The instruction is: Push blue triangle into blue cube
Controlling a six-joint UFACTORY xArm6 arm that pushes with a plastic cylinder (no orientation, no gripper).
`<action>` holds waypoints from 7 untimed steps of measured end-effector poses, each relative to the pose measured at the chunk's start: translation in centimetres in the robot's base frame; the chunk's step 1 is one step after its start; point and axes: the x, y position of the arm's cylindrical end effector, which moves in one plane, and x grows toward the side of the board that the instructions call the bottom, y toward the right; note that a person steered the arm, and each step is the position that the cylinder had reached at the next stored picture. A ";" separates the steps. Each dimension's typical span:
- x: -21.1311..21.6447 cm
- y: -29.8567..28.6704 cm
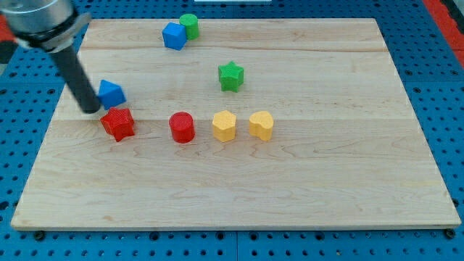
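Note:
The blue triangle (111, 93) lies at the view's left on the wooden board. The blue cube (174, 35) sits near the view's top, up and to the right of the triangle, touching a green cylinder (190, 25). My tip (91, 110) is at the lower left of the blue triangle, right beside it and just above the red star (117, 124). The dark rod slants up to the view's top left corner.
A red cylinder (182, 127), a yellow hexagon block (225, 125) and a second yellow block (262, 125) stand in a row right of the red star. A green star (230, 76) sits mid-board. The board (290, 188) lies on a blue pegboard.

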 end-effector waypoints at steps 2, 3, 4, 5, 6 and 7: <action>-5.8 5.3; -5.5 9.1; -8.3 9.5; -10.2 9.7; -8.8 10.9; -9.7 6.7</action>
